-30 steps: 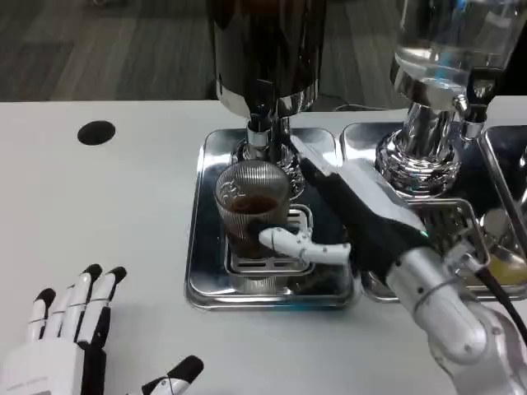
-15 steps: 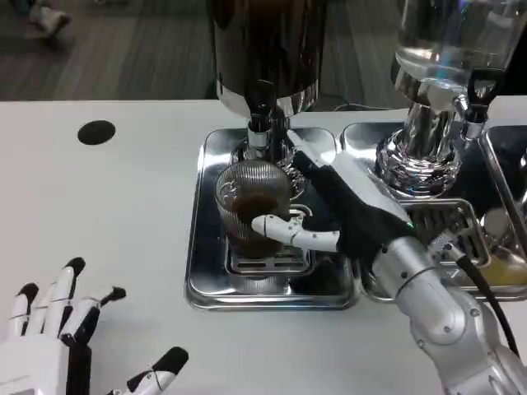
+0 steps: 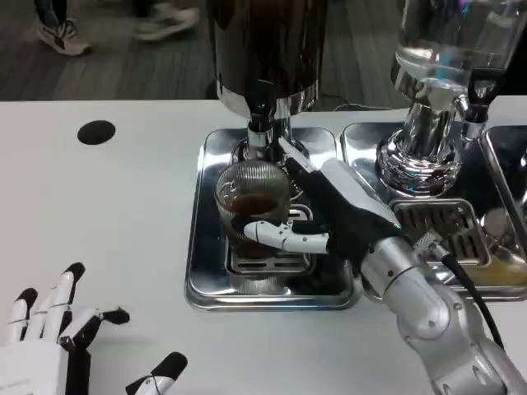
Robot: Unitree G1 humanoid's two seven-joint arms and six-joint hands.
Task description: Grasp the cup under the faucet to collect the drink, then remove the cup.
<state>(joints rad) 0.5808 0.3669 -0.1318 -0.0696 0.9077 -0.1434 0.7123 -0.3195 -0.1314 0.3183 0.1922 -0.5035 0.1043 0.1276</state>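
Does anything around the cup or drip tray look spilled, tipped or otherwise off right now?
Nothing stands out. The cup stands upright on the drip tray under the faucet, holding dark drink, with the right robot hand open beside it. No liquid shows on the white table. The left robot hand rests apart, holding nothing.

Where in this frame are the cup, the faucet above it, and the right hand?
cup (image 3: 251,185): head view, on its ribbed glass rim above the dark drink.
faucet (image 3: 260,123): head view, on the chrome spout over the cup.
right hand (image 3: 333,210): head view, on the middle of the hand beside the cup.
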